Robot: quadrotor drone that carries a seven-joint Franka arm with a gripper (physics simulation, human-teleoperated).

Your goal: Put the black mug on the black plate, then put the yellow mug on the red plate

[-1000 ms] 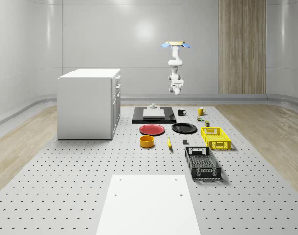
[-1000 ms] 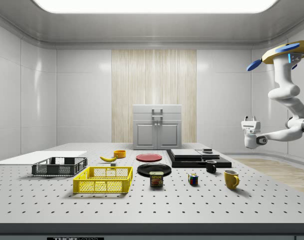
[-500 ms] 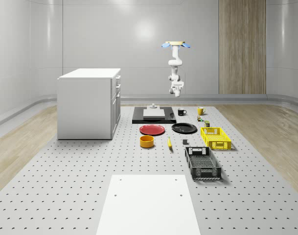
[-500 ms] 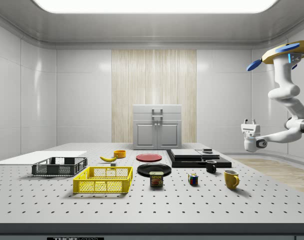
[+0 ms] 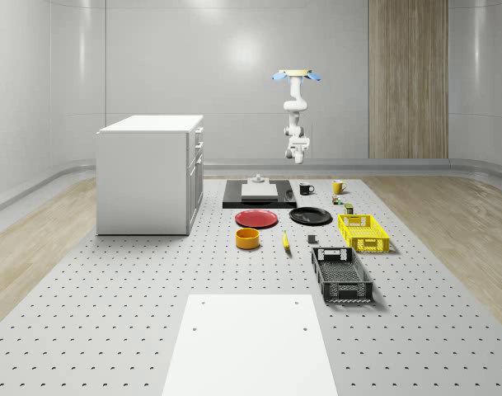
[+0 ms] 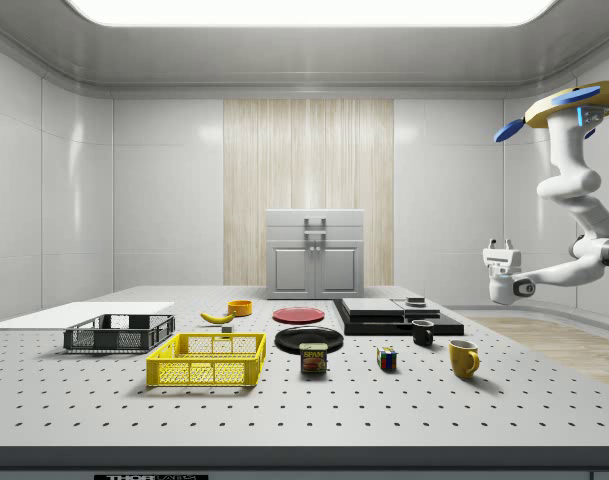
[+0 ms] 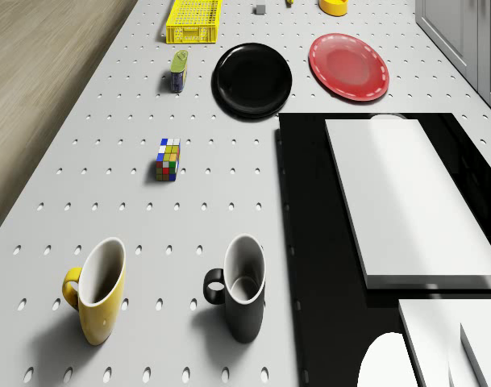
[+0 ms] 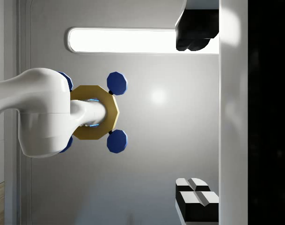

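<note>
Side view: claw [image 6: 501, 243] high above, beyond black mug [image 6: 423, 332].

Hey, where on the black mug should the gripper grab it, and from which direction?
Grip the black mug by its rim wall, coming straight down from above. It stands upright with its mouth open, so one finger could likely go inside and one outside. Choose the wall away from its handle, which points toward the yellow mug. The gripper hangs high, fingers upward, beyond the table's edge.
</note>
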